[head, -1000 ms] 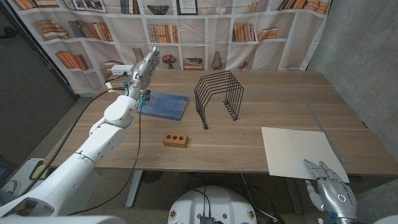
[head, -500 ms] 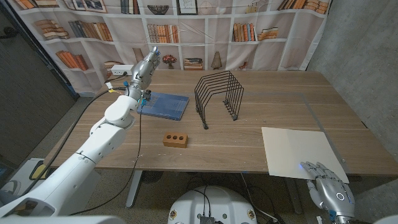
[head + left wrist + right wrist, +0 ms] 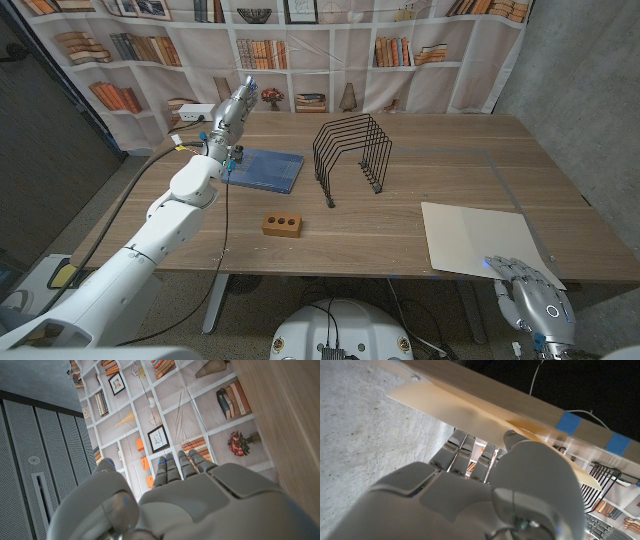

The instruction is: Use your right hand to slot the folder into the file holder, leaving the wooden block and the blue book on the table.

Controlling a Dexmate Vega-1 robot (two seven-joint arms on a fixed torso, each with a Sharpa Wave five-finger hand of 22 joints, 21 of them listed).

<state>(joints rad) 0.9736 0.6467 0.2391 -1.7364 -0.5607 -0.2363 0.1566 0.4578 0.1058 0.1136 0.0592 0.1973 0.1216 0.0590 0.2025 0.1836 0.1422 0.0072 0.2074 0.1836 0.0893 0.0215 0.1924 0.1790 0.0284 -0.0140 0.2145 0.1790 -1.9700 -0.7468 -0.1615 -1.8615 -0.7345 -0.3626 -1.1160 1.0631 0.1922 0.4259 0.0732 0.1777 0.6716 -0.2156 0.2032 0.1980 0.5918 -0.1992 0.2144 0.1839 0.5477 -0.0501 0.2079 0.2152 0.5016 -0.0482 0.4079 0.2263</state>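
Note:
A cream folder [image 3: 478, 240] lies flat at the table's front right, with its near edge over the table's rim. My right hand [image 3: 530, 295] comes up from below that rim, and its fingertips [image 3: 503, 267] reach the folder's near corner. In the right wrist view the fingers [image 3: 465, 452] and thumb extend to the folder's edge [image 3: 450, 402] without a clear grip. The black wire file holder [image 3: 352, 150] stands upright mid-table. The wooden block [image 3: 282, 224] and blue book [image 3: 265, 169] lie to its left. My left hand [image 3: 233, 108] is raised at the back left, holding nothing.
Blue tape marks [image 3: 568, 422] sit on the table's edge by the folder. A bookshelf-print backdrop [image 3: 330, 50] hangs behind the table. A white power strip [image 3: 195, 113] lies at the far left corner. A cable runs along my left arm.
My right hand has shifted slightly at the folder's near corner, staying by its edge. The folder has shifted slightly too. The left arm, block and book have not moved.

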